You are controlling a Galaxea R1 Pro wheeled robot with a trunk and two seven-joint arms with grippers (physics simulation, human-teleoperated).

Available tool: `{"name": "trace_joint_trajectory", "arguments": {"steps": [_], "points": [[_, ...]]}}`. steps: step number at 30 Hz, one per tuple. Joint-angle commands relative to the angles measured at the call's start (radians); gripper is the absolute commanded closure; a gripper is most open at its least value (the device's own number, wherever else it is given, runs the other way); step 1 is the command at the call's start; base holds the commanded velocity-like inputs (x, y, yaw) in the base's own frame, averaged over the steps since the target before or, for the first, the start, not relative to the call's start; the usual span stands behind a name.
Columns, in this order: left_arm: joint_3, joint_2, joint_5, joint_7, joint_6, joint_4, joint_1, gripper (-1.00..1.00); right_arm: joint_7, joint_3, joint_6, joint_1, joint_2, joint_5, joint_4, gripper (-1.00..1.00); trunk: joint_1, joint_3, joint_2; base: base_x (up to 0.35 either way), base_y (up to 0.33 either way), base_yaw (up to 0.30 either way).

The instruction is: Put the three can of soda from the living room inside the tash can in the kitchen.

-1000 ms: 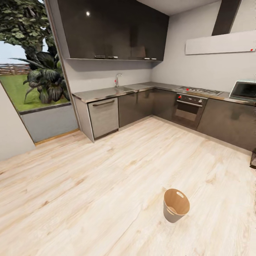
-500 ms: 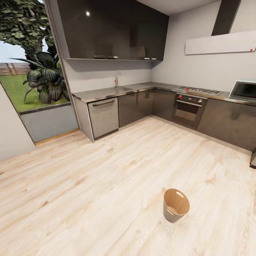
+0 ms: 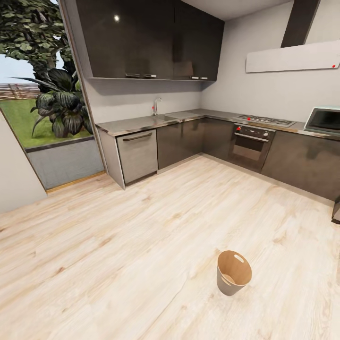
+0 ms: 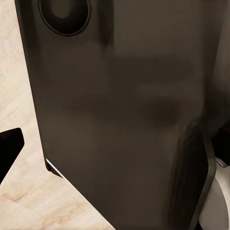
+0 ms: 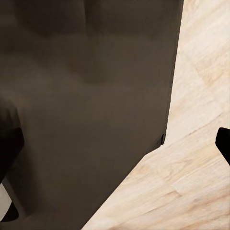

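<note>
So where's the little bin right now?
In the head view the trash can stands upright on the bare wooden floor, low and right of centre, well out from the oven and cabinets.

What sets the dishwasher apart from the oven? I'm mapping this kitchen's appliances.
The dishwasher has a plain light-grey front with a bar handle; the oven is dark with red knobs. The dishwasher stands by the sink; the oven sits under the hob. Both are built in under the counter.
</note>
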Motion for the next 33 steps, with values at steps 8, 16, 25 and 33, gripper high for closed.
{"name": "trace_joint_trajectory", "arguments": {"steps": [8, 16, 25, 33], "points": [[0.000, 0.000, 0.000, 0.000, 0.000, 0.000, 0.000, -1.00, 0.000, 0.000, 0.000, 0.000, 0.000, 0.000, 0.000, -1.00, 0.000, 0.000, 0.000, 0.000, 0.000, -0.011], [0.000, 0.000, 0.000, 0.000, 0.000, 0.000, 0.000, -1.00, 0.000, 0.000, 0.000, 0.000, 0.000, -0.001, 0.000, -1.00, 0.000, 0.000, 0.000, 0.000, 0.000, -0.091], [0.000, 0.000, 0.000, -0.001, 0.000, 0.000, 0.000, -1.00, 0.001, 0.000, 0.000, 0.000, 0.000, 0.000, 0.000, -1.00, 0.000, 0.000, 0.000, 0.021, 0.000, -0.047], [0.000, 0.000, 0.000, 0.000, 0.000, 0.000, 0.000, -1.00, 0.001, 0.000, 0.000, 0.000, 0.000, 0.000, 0.000, -1.00, 0.000, 0.000, 0.000, 0.266, 0.000, -0.064]]}}
